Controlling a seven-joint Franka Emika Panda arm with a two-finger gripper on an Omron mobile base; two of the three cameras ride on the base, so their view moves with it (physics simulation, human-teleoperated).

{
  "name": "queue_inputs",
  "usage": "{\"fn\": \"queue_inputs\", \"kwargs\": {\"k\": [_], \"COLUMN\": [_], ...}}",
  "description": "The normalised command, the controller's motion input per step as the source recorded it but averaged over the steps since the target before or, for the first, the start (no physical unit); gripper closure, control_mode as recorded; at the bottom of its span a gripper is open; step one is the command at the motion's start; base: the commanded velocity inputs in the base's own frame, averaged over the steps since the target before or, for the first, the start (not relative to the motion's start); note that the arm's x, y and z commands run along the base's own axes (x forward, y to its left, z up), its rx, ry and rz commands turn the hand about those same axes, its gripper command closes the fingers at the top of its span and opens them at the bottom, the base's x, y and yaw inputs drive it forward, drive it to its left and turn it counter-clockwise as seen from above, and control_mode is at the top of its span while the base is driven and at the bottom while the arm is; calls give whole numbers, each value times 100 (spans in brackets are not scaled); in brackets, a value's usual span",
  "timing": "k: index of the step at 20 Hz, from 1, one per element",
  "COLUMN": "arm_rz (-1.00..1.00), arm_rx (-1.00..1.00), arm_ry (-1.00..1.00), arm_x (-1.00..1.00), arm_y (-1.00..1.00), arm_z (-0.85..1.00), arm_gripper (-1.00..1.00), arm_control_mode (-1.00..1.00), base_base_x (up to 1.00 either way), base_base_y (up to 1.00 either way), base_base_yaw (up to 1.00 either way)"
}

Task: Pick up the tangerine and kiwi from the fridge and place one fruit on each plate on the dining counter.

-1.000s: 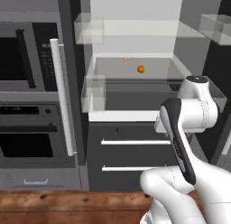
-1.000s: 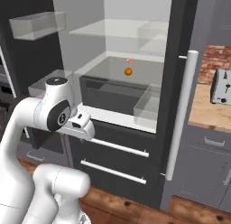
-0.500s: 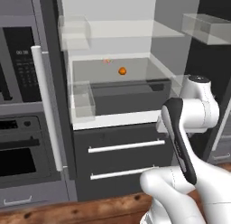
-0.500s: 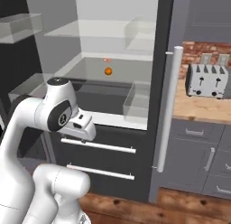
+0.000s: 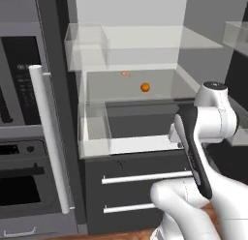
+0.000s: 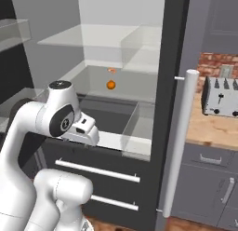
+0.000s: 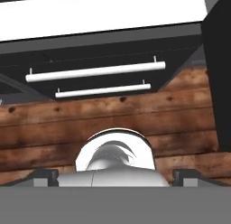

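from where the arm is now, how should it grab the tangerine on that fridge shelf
Grip the tangerine across its widest middle. It is small and round, so any pair of opposite sides will do. Come in from the open front of the fridge, level with the glass shelf it rests on, since another shelf overhead makes a top-down reach look tight. The gripper is open, pointing down at the floor.

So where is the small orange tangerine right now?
The small round orange tangerine sits on a clear glass shelf inside the open dark grey fridge, about halfway back, just right of a small reddish item.
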Motion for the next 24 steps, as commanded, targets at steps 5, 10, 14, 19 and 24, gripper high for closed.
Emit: {"fn": "queue_inputs", "kwargs": {"k": [5, 10, 14, 19, 24], "arm_rz": [0, 0, 0, 0, 0], "arm_rx": [0, 0, 0, 0, 0], "arm_ry": [0, 0, 0, 0, 0], "arm_x": [0, 0, 0, 0, 0], "arm_y": [0, 0, 0, 0, 0], "arm_z": [0, 0, 0, 0, 0], "arm_gripper": [-100, -100, -100, -100, -100], "arm_control_mode": [100, 100, 100, 100, 100], "base_base_x": [70, 46, 48, 35, 31], "base_base_y": [0, 11, 16, 1, 7], "base_base_yaw": [0, -1, 0, 0, 0]}}
